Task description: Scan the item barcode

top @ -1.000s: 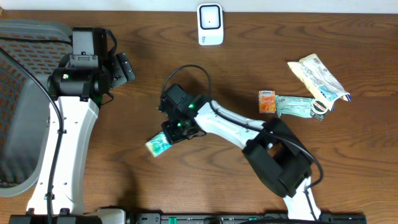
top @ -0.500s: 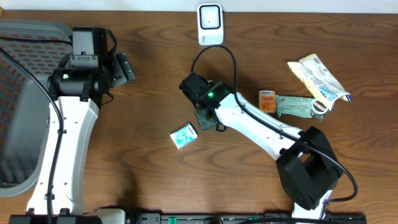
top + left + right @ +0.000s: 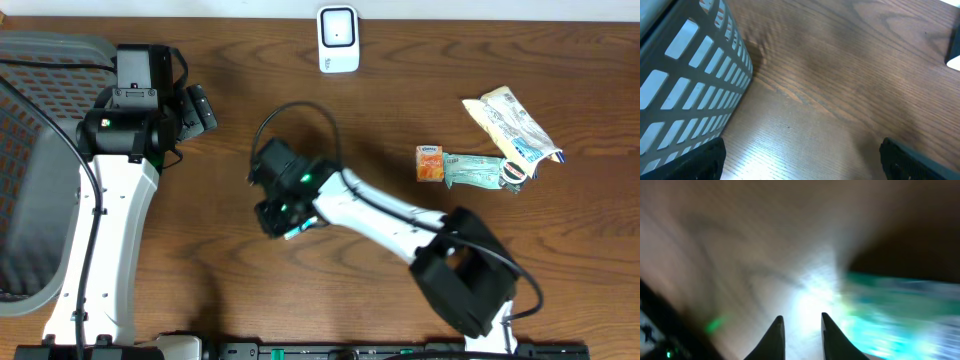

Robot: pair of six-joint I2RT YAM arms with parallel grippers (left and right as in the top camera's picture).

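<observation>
The scan looks undone, as far as one can judge: nothing is held up to the scanner (image 3: 338, 40), which stands alone at the far edge of the bench (image 3: 420, 80). The green packet (image 3: 900, 325) lies flat on the wood well short of the scanner, on its near side and a little to its left. The right end effector (image 3: 800, 319) hangs directly over that spot with its fingers parted only a crack, and nothing shows between them, so I judge that it has no hold on the packet. What is left is the whole of the work: take the packet, carry it to the scanner, and turn the barcode to its face. The left end effector (image 3: 801, 145) is spread wide and empty, far to the scanner's left, beside the grey basket (image 3: 695, 75). An orange box (image 3: 430, 163) and some wrappers (image 3: 510, 130) lie well to the scanner's right, untouched. Much is hard to read. From above, the right wrist covers nearly all of the packet, leaving a teal sliver. The right wrist view is smeared, so no print or barcode can be made out, nor whether a finger touches the packet.
</observation>
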